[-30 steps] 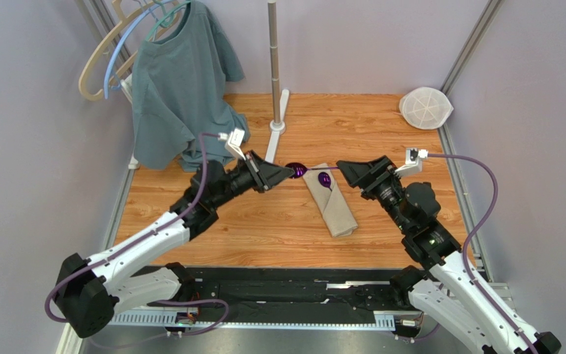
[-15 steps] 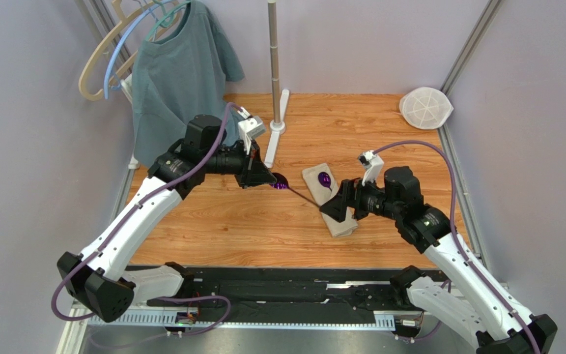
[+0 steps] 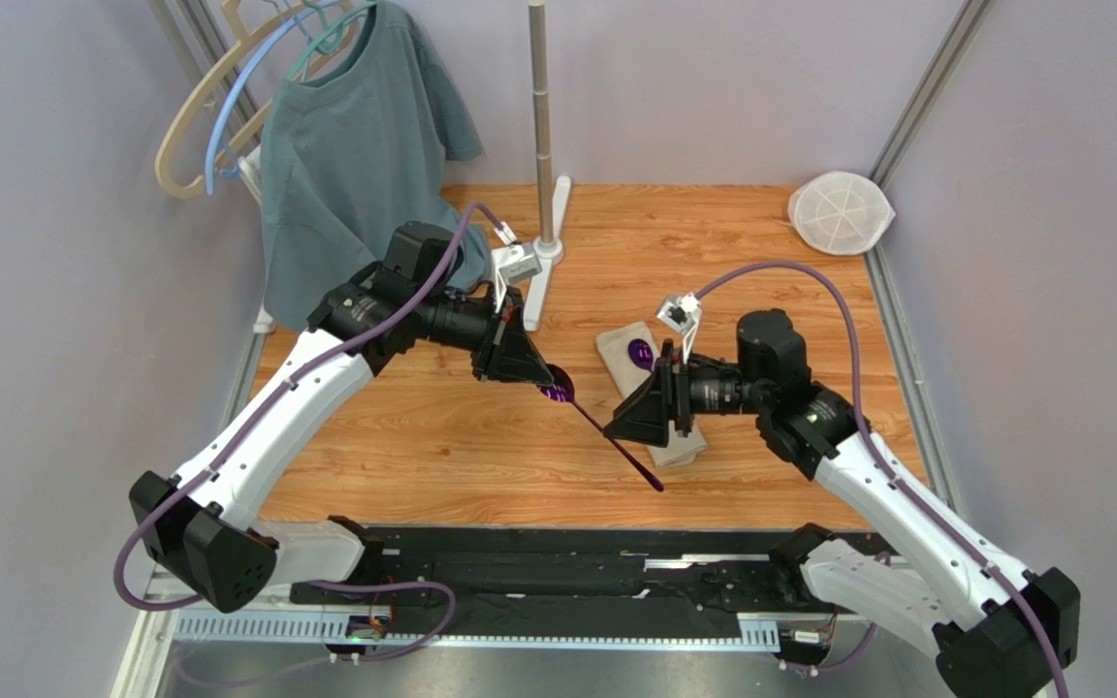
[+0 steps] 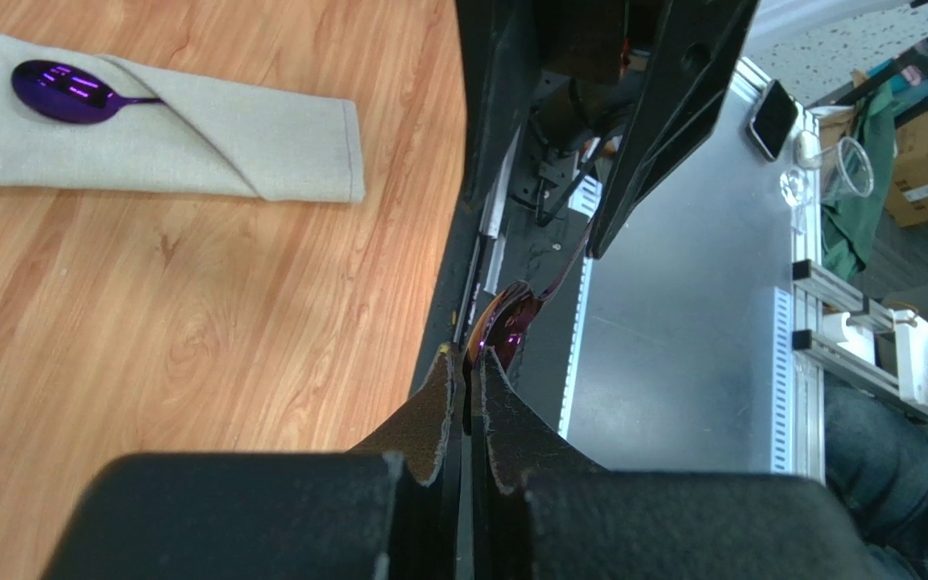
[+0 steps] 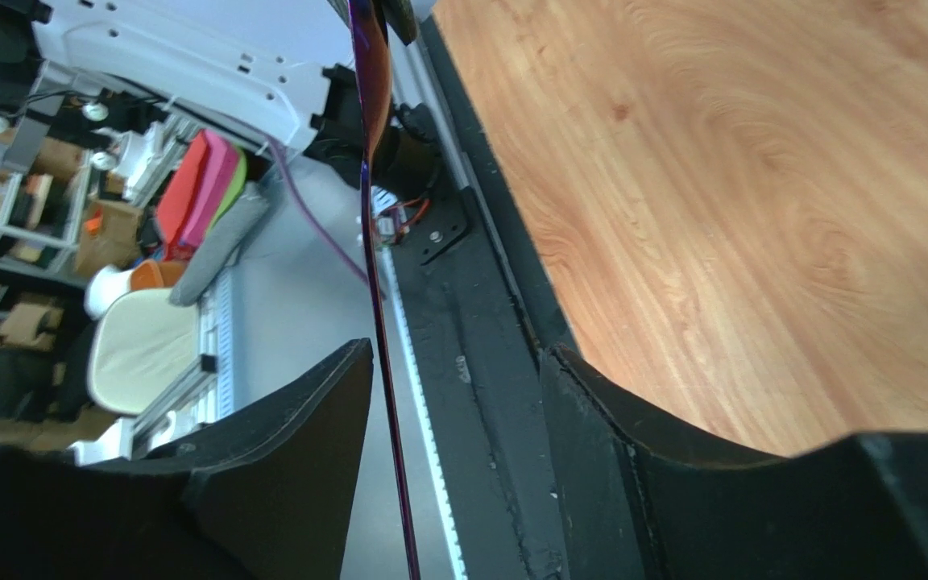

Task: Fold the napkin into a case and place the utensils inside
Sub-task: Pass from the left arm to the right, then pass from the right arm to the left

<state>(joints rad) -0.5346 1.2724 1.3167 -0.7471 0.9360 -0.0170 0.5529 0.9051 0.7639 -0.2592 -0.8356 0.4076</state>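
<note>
Left pincer [image 3: 540,377]: clamps bowl of free spoon [image 3: 560,390], above surface [image 3: 433,451].
Free spoon handle: reaches rightward, between right pincer's [image 3: 614,429] spread fingers.
Case [image 3: 617,349]: on surface, beneath right pincer.
Cased spoon [image 3: 642,352]: inside case, bowl protruding at far end.

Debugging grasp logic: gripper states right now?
Left gripper: closed on the spoon, at its bowl end.
Right gripper: open, straddling the spoon's handle, not gripping it.

**No legible writing in any view**

No text, label, brand, number or sign can be read in these views. A brown cardboard box [image 4: 926,181] stands well off to the right of the left pincer [image 4: 467,363], beyond the desk's edge. Any print on it is too small and blurred to make out.
</note>
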